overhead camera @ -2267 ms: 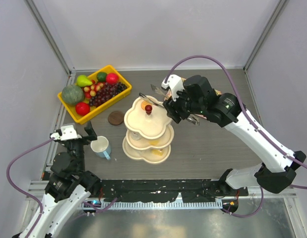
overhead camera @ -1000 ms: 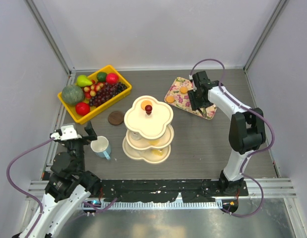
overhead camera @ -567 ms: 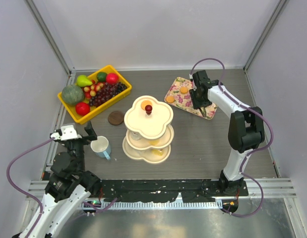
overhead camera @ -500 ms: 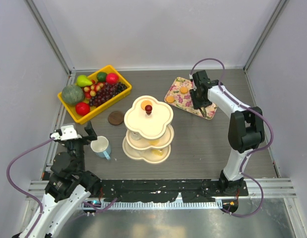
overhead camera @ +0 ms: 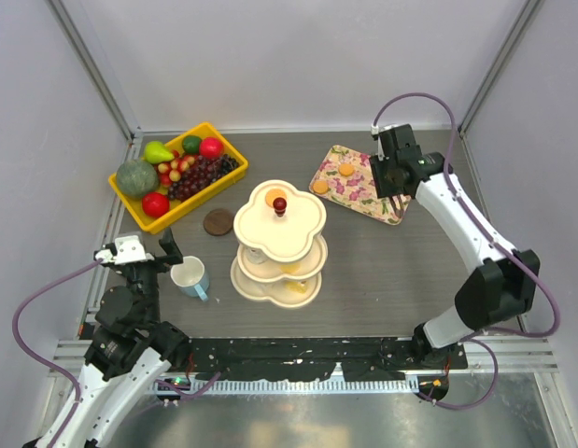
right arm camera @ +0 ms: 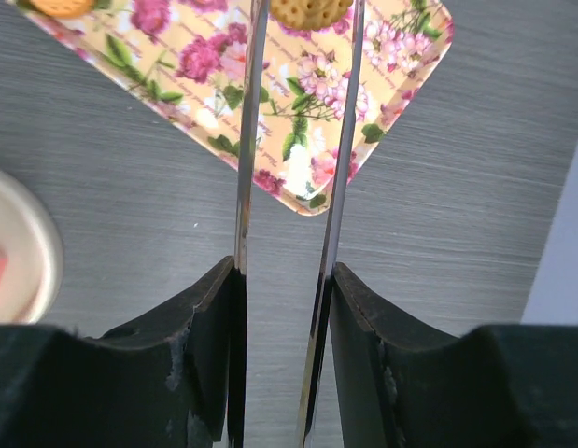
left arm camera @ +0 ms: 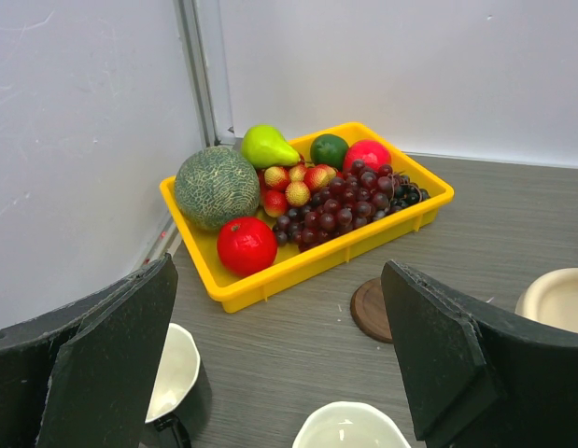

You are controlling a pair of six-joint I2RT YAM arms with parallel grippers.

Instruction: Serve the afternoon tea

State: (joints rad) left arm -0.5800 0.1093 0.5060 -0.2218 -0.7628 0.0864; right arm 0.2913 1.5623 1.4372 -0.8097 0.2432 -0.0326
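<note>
We see the right tool point(right arm camera: 284, 280) closed narrowly on a pair of metal tongs point(right arm camera: 248, 140). Their two blades reach out over the floral tray point(right arm camera: 303, 177) at the far right of the surface point(overhead camera: 391, 271). A round orange biscuit point(right arm camera: 311, 11) sits between the blade tips; we cannot tell whether it is lifted. Two more biscuits point(overhead camera: 345, 170) lie on the tray's left part. The cream three-tier stand point(overhead camera: 303, 231) with its red knob point(overhead camera: 280, 203) is at the centre, the pale blue mug point(overhead camera: 190, 276) just left of it. Our left tool point(left arm camera: 279, 280) hangs wide, holding nothing, above that mug, facing the yellow bin point(left arm camera: 298, 266) of fruit
</note>
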